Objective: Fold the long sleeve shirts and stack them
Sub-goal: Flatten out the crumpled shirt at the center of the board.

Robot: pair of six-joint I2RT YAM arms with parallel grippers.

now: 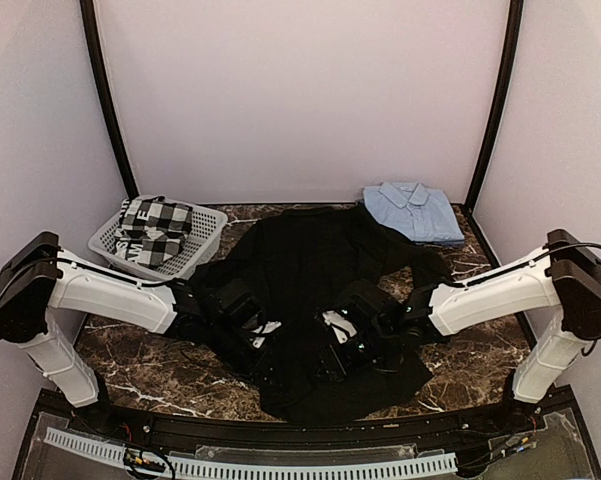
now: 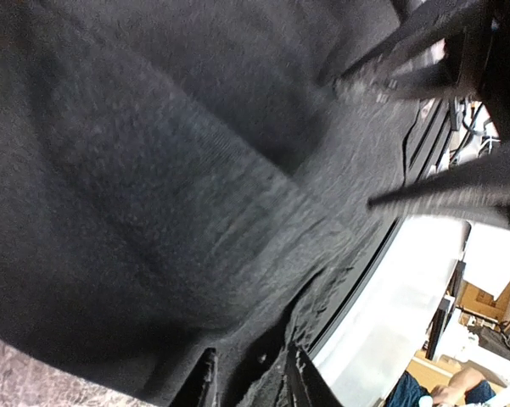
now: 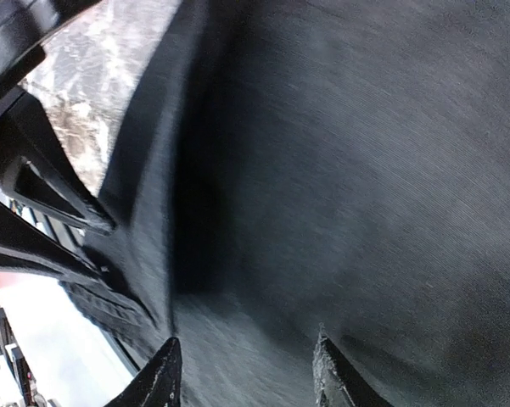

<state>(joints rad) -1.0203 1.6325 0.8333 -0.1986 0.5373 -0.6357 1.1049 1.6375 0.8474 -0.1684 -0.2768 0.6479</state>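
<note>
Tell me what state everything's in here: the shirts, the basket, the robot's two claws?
black shirt: unfolded, rumpled, spread out.
light blue shirt: folded, lying at the far right.
basket: holding a checked cloth.
left gripper: down on the black shirt, cloth bunched between its fingers; grip unclear.
right gripper: open, over the black shirt.

Seen from above, we lose both arms' ends against the black shirt (image 1: pixel 310 250). The left gripper (image 2: pixel 253 381) and right gripper (image 3: pixel 244 377) show only fingertips, cut off at the bottom edge. We cannot tell whether the left pinches the blurred cloth.
</note>
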